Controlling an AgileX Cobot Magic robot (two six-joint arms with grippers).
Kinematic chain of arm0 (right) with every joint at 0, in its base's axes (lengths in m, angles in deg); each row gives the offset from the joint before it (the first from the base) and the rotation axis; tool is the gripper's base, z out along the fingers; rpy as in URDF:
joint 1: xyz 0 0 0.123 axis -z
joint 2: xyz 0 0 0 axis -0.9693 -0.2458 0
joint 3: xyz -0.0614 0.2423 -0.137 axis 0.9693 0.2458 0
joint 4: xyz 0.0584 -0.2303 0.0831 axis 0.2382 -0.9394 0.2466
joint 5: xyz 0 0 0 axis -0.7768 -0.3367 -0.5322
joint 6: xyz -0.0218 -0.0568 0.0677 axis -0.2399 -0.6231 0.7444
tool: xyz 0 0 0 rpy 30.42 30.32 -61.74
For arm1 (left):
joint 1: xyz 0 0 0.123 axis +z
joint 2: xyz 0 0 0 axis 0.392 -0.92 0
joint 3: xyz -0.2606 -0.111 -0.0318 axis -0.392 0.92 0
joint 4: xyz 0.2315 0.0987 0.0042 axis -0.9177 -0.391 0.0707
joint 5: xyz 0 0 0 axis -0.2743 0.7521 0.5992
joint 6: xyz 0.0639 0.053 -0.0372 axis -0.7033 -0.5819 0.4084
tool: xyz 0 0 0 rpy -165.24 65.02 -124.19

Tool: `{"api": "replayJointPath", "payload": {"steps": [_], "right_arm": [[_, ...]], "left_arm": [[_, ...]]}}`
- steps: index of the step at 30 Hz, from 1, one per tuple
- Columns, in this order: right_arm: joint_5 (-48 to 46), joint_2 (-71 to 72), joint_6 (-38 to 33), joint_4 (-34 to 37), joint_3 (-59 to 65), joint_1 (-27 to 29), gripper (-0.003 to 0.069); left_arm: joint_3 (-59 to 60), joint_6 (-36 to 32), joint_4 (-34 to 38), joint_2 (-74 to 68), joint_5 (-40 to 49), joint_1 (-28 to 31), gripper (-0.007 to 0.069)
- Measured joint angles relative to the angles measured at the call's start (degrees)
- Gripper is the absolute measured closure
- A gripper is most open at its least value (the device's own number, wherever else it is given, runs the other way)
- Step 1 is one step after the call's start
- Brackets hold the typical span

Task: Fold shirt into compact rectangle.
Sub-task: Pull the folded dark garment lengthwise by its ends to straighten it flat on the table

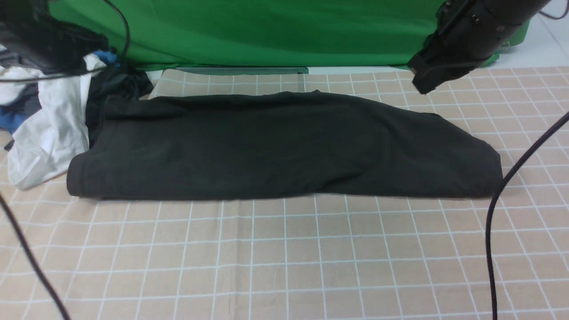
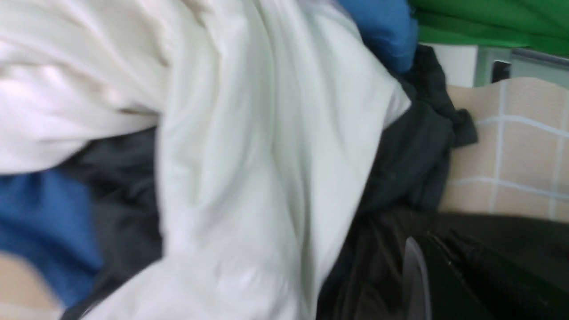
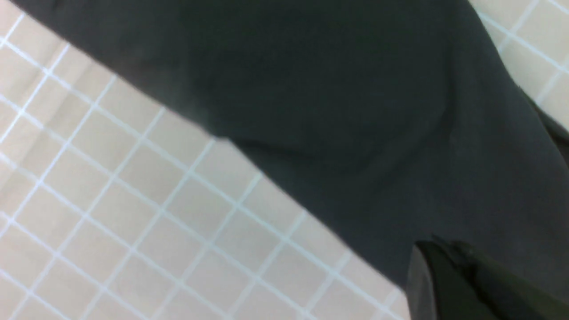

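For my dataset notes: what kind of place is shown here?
Probably a robot test bench, not a home: a green backdrop behind the checked tablecloth, a black robot arm above it, and other garments piled beside the shirt.

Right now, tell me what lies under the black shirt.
The shirt lies on the checked tablecloth, which shows along its front and right edges. Anything else beneath its folds is covered.
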Motion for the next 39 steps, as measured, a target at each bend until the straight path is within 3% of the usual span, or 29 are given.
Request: {"api": "replayJointPath", "payload": {"steps": [5,13,19,23,27,31,33,34,37,39], "right_arm": [[-0.8,4.2,2.7,-2.7,2.5,0.1,0.0623],[-1.2,6.8,3.1,-3.1,8.1,0.1,0.0623],[0.1,6.8,3.2,-3.2,9.1,0.1,0.0623],[2.1,6.8,3.2,-3.3,9.1,0.1,0.0623],[2.5,6.5,4.2,-3.9,9.1,1.2,0.0622],[2.2,5.3,7.6,-4.2,9.1,5.9,0.0610],[2.0,4.5,8.9,-4.5,9.1,9.1,0.0585],[1.8,4.1,9.2,-4.7,9.1,10.3,0.0566],[1.3,2.4,10.5,-5.0,9.1,14.4,0.0459],[1.3,0.5,10.8,-5.0,9.1,16.6,0.0365]], "left_arm": [[6.5,-1.7,-0.1,8.2,13.3,0.2,0.0606],[18.4,-2.4,0.1,9.8,13.0,0.2,0.0591],[23.4,-4.1,0.1,9.9,5.7,0.2,0.0361],[26.0,-4.3,0.2,9.1,0.9,0.2,0.0146],[26.2,-4.4,1.1,6.7,-0.3,0.2,0.0042],[26.3,-6.9,3.9,4.0,-0.6,0.2,0.0092],[26.3,-8.4,5.8,2.8,-0.3,0.2,0.0239],[26.3,-8.7,6.1,2.7,-0.2,0.2,0.0272],[26.3,-9.8,6.6,2.5,0.3,0.2,0.0512],[26.3,-10.1,6.7,2.6,0.4,0.2,0.0561]]}}
